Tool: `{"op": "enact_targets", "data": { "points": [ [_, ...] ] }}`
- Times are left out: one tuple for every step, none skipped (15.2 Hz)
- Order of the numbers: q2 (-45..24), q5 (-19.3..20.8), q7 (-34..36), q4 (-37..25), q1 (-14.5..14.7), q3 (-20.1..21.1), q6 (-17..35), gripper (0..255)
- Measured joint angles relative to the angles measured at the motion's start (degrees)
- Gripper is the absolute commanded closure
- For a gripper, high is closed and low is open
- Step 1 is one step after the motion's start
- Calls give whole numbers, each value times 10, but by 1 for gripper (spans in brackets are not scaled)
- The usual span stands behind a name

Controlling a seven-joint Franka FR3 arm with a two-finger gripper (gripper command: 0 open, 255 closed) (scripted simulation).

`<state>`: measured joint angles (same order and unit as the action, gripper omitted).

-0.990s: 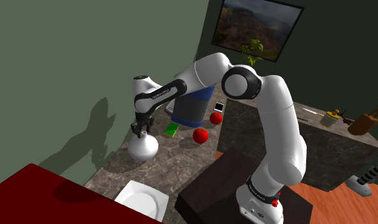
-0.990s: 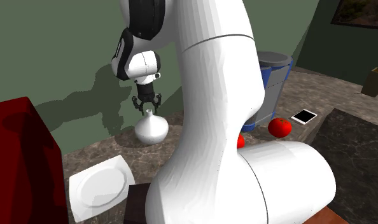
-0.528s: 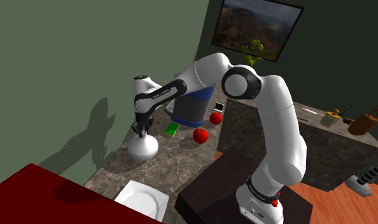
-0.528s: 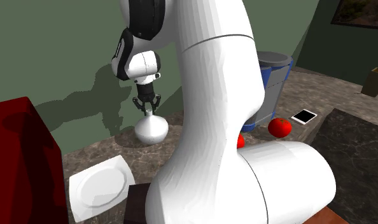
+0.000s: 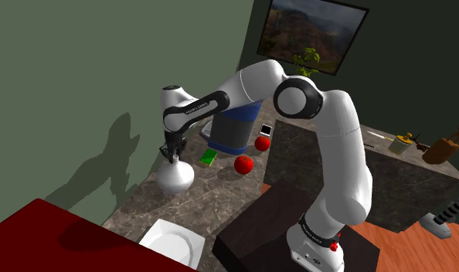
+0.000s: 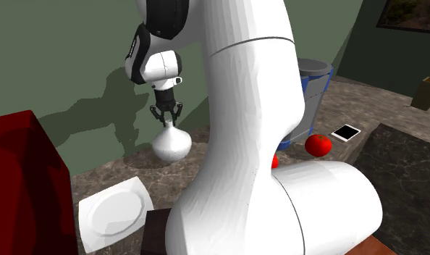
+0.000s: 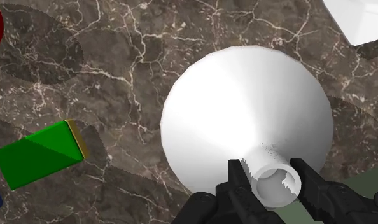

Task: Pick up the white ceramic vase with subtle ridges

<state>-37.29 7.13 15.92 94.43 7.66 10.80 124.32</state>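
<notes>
Just above the dark brown marble counter (image 5: 201,202) hangs the white round-bellied vase (image 7: 245,121), its narrow neck pointing up into the all-black two-finger gripper (image 7: 270,173). The gripper's claw is narrowed onto that neck: in the wrist view one black finger (image 7: 238,181) presses each side of the open mouth. From the shoulder view the gripper (image 5: 171,154) hangs straight down over the vase (image 5: 175,178), and the vase's base is just clear of the counter.

Near the vase, towards the shoulder view's right, lies a green rectangular block with a yellow edge (image 5: 209,158). Beyond that block from the vase sit two round red fruits (image 5: 244,164), well apart from the vase, and a blue cylindrical container with a grey top (image 5: 231,131) behind them. A flat white square plate (image 5: 174,241) lies on the counter in front of the vase, near it but apart. A large dark red block (image 5: 42,239) stands past the plate, farther from the vase.
</notes>
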Motion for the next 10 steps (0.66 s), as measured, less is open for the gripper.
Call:
{"op": "enact_targets", "data": {
  "points": [
    [5, -1, -1, 0, -1, 1, -5, 255],
    [7, -2, -1, -4, -1, 1, -11, 255],
    [14, -3, -2, -2, -1, 2, -16, 255],
    [17, -4, -3, -6, -2, 2, -23, 255],
    [22, -4, -3, -6, -3, 3, -27, 255],
    [28, -6, -4, -4, -4, 4, -32, 255],
    [32, -6, -4, -6, -3, 4, -37, 255],
    [35, -7, -3, -9, -3, 5, -44, 255],
    [41, -8, -3, -7, -3, 6, -48, 255],
    [43, -9, -4, -9, -4, 6, -51, 255]
  ]
}}
